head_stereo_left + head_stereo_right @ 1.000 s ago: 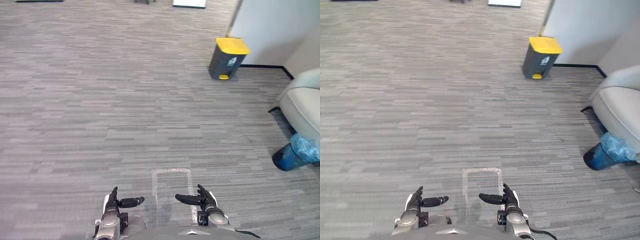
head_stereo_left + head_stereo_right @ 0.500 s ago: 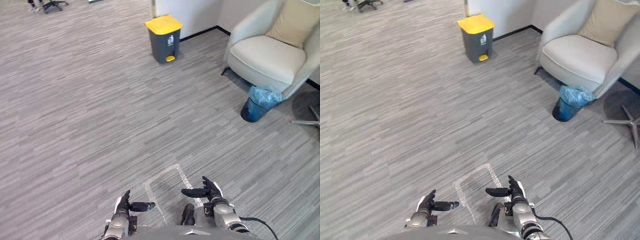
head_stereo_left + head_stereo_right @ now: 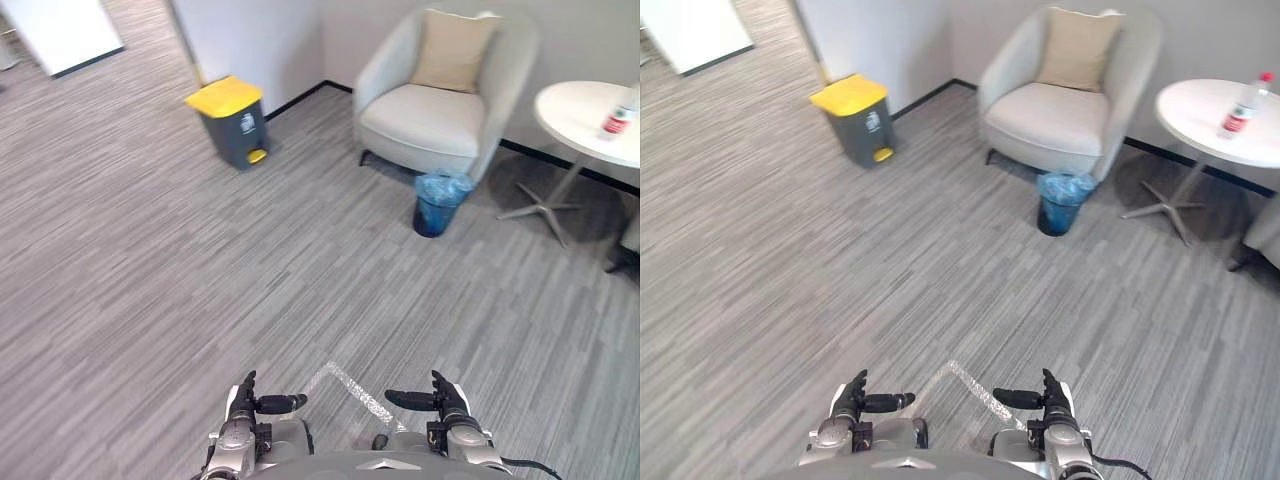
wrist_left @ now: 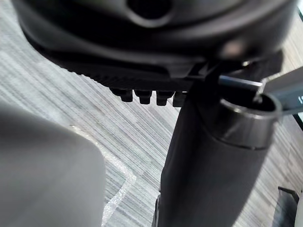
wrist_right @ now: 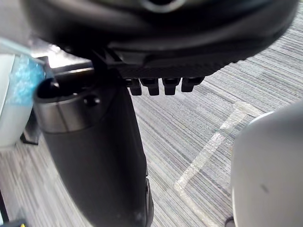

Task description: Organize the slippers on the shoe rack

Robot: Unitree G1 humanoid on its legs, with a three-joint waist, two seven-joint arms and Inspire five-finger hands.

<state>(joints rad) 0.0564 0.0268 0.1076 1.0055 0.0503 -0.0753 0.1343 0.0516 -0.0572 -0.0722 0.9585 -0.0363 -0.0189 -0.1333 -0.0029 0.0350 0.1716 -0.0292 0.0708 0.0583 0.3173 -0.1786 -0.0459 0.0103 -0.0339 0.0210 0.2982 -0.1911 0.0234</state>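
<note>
My left hand (image 3: 243, 404) and my right hand (image 3: 447, 404) hang low in front of me, above the grey carpet. Both are open, with fingers straight and thumbs pointing inward toward each other. Neither holds anything. In the left wrist view the left hand's thumb (image 4: 208, 161) stands out from its dark bulk, with striped carpet beyond. The right hand's thumb (image 5: 94, 156) appears the same way in the right wrist view.
A grey bin with a yellow lid (image 3: 232, 120) stands by the far wall. A pale armchair with a beige cushion (image 3: 435, 105) has a blue-lined waste bin (image 3: 440, 200) before it. A round white table (image 3: 585, 120) carries a bottle (image 3: 616, 118). A tape mark (image 3: 350, 388) lies between the hands.
The whole picture has swung: the camera turned right, the yellow-lidded bin shifted left, and the armchair and round table came into view. Both hands keep their open pose.
</note>
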